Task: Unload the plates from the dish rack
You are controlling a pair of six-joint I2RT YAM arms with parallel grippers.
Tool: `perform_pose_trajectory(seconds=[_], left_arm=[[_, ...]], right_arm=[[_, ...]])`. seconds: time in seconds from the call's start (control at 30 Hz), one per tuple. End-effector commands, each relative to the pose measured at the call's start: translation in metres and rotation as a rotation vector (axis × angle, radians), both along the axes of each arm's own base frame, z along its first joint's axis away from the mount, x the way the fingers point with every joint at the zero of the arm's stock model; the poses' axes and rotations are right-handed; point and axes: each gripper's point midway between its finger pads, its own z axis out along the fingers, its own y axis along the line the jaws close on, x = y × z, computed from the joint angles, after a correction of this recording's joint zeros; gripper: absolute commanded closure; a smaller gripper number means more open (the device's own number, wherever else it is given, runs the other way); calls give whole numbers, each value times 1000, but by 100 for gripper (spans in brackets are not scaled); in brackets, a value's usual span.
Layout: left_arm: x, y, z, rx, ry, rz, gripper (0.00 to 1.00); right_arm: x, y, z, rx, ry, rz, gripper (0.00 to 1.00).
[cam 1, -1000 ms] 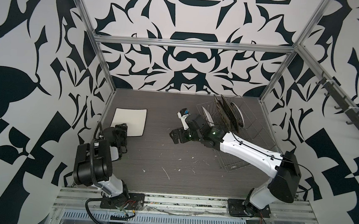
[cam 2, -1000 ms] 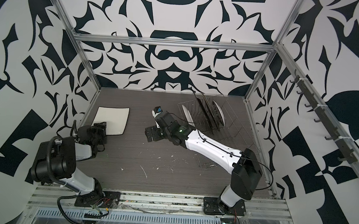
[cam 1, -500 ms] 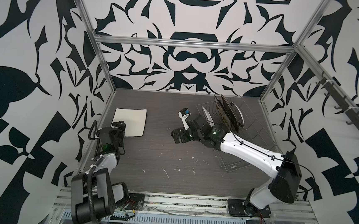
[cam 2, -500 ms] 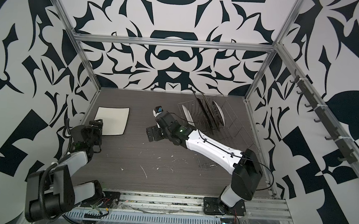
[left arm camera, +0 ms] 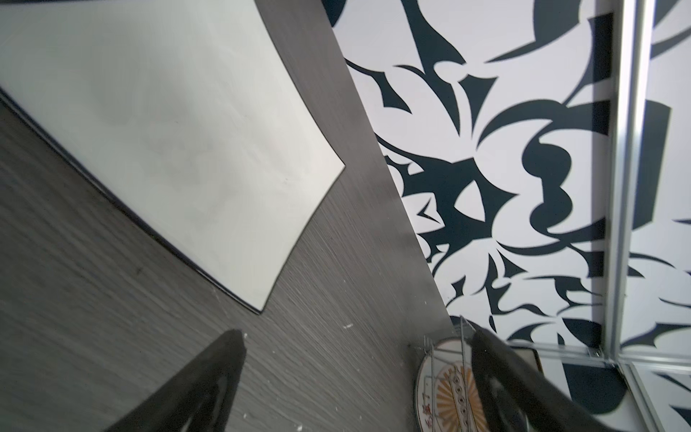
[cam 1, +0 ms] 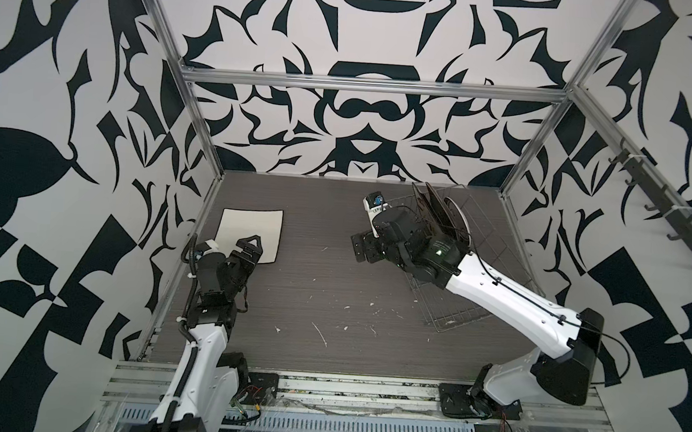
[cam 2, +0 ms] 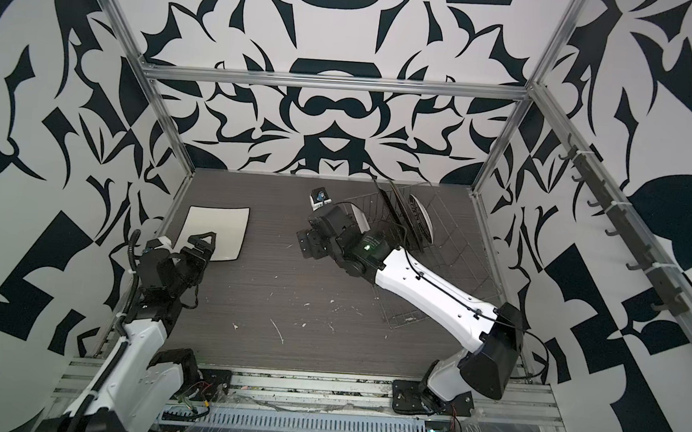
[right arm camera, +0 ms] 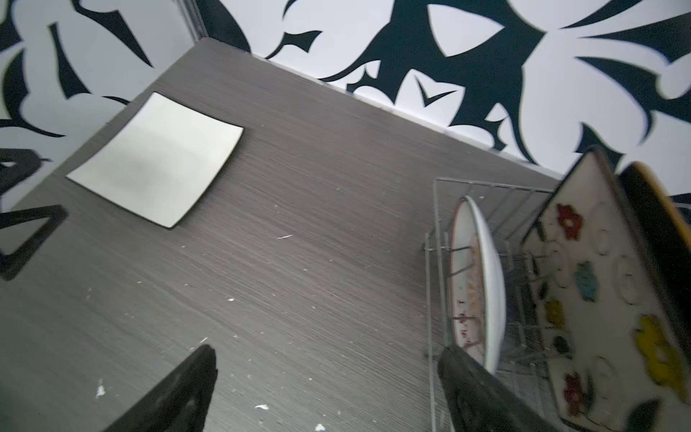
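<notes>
1. Bench (cam 1: 309,306): dark grey wood grain, flecked with small white chips.
2. Dish rack (cam 1: 499,242): silver wire, set at a slant on the right rear part of the bench. Carries plates on edge between the tines toward its far end.
3. White square plate (cam 1: 252,225): flat on the bench at left rear, well apart from the rack.
4. Flowered square plate (right arm camera: 598,299): cream with red, blue and yellow blooms, standing upright in the rack.
5. Round white plate (right arm camera: 482,280): on edge in the rack, just beside the flowered one, on the side facing the right pincer.
6. Second round plate (cam 2: 420,226): dark-banded rim, upright deeper in the rack.
7. Right pincer (right arm camera: 327,353): spread wide with nothing between the jaws, over the bench just beside the rack's end.
8. Left pincer (left arm camera: 357,336): likewise gaping and empty, near the white square plate's closest edge. No contact with that plate.
</notes>
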Motion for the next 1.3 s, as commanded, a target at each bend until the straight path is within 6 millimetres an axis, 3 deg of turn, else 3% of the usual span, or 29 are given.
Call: perform_pose_trajectory(seconds=[0.0, 0.33, 0.57, 0.73, 1.0, 1.27], left_arm=[[-13, -11, -10, 29, 33, -44, 2], [-21, -55, -4, -25, 7, -240, 1], [-24, -56, -13, -23, 9, -241, 0], [-24, -53, -15, -29, 0, -217, 1], [-16, -51, -6, 27, -2, -206, 1], [0, -55, -15, 69, 23, -235, 1]], right_arm=[[1, -42, 25, -139, -71, -122, 5], [-3, -94, 47, -306, -75, -266, 4], [41, -139, 24, -343, 73, -323, 0], [64, -165, 13, -455, 81, -381, 6], [81, -152, 6, -457, 110, -336, 13], [104, -146, -17, -571, 168, -345, 27]])
